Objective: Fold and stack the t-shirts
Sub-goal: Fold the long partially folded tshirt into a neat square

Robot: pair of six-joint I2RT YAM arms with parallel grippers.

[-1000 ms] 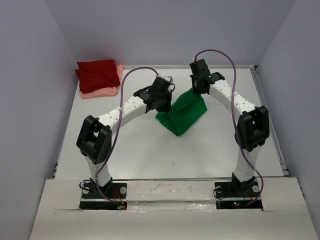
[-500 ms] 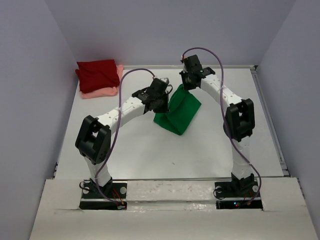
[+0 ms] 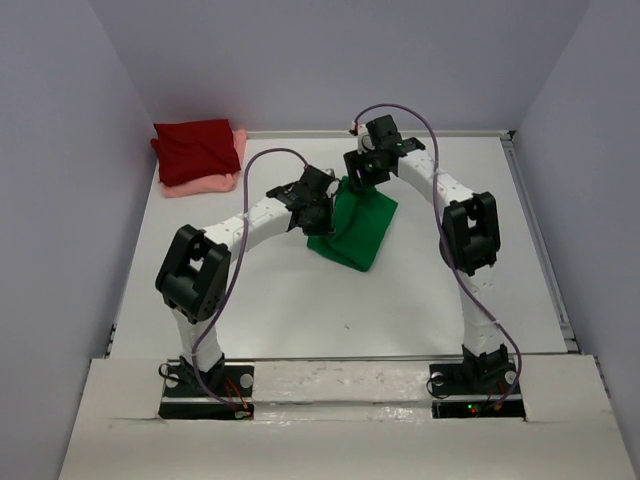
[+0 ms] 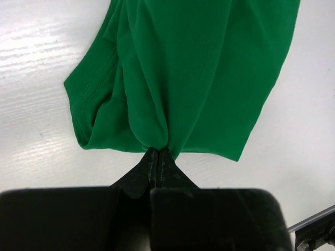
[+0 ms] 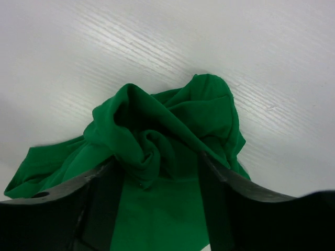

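The bright green t-shirt (image 3: pixel 357 235) lies bunched and partly folded in the middle of the table. My left gripper (image 3: pixel 325 206) is shut on a pinch of its edge (image 4: pixel 157 137), and the cloth fans out from the fingertips in the left wrist view. My right gripper (image 3: pixel 358 173) hangs just behind it, open, its fingers (image 5: pixel 209 172) standing either side of a loose crumple of green cloth (image 5: pixel 157 133) without clamping it. The dark red t-shirt (image 3: pixel 195 148) sits folded on the salmon pink t-shirt (image 3: pixel 205 184) at the back left corner.
Grey walls close in the table (image 3: pixel 300 300) on the left, back and right. A thin rail (image 3: pixel 540 240) runs along the right edge. The two arm bases stand on the white ledge (image 3: pixel 340 385) at the near edge.
My right gripper has swung left towards the left gripper with the shirt's edge and has opened, letting go of the cloth. The green shirt is folded narrower. The left gripper stays shut.
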